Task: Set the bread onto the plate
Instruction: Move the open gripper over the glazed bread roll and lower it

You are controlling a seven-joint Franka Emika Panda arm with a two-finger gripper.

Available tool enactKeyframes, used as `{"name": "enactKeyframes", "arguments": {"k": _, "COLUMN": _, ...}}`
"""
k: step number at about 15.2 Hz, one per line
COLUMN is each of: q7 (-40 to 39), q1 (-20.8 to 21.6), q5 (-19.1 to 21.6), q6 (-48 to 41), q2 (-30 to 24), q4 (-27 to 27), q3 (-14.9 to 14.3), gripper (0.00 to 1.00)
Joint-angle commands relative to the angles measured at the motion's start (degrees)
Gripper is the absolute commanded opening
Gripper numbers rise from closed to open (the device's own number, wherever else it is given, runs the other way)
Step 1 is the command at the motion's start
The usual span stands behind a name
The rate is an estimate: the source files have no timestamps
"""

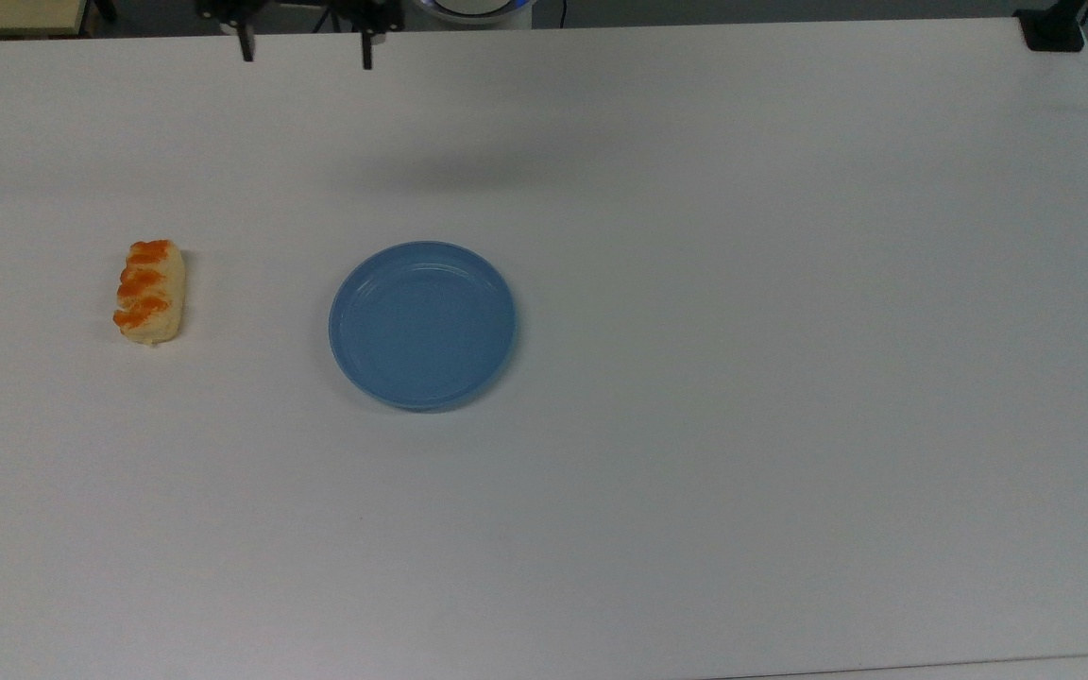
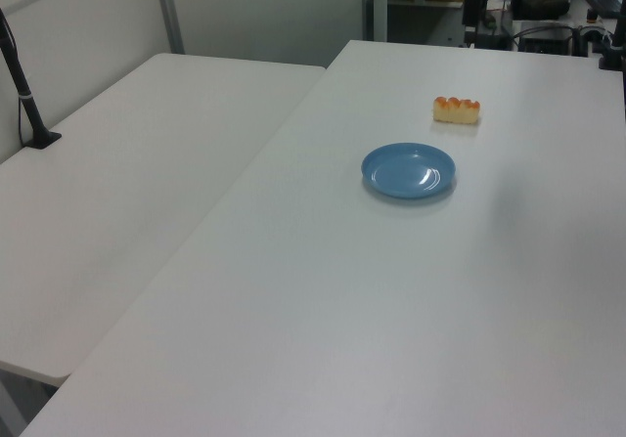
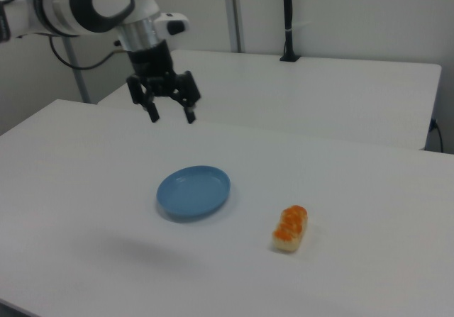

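The bread [image 1: 150,291], a pale bun with orange-brown ridges, lies on the white table at the top view's left; it also shows as the bread [image 2: 457,109] and the bread [image 3: 289,227]. The round blue plate [image 1: 422,324] sits apart from it, bare, also seen as the plate [image 2: 409,171] and the plate [image 3: 194,190]. My gripper [image 1: 306,52] hangs high at the table's far edge, open with nothing between its fingers. In the right view the gripper [image 3: 171,113] hovers well above the table, behind the plate.
A black camera post [image 1: 1052,26] stands at the top view's far right corner. A second white table [image 2: 127,163] adjoins on the left view's left, with a black post [image 2: 24,90] on it. The arm's shadow [image 1: 468,170] falls beyond the plate.
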Motion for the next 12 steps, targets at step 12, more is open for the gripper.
{"name": "enactKeyframes", "arguments": {"k": 12, "q7": -16.4, "q1": -18.7, "q5": 4.2, "q6": 24.9, "q2": 17.2, "q4": -2.1, "q3": -0.5, "gripper": 0.98}}
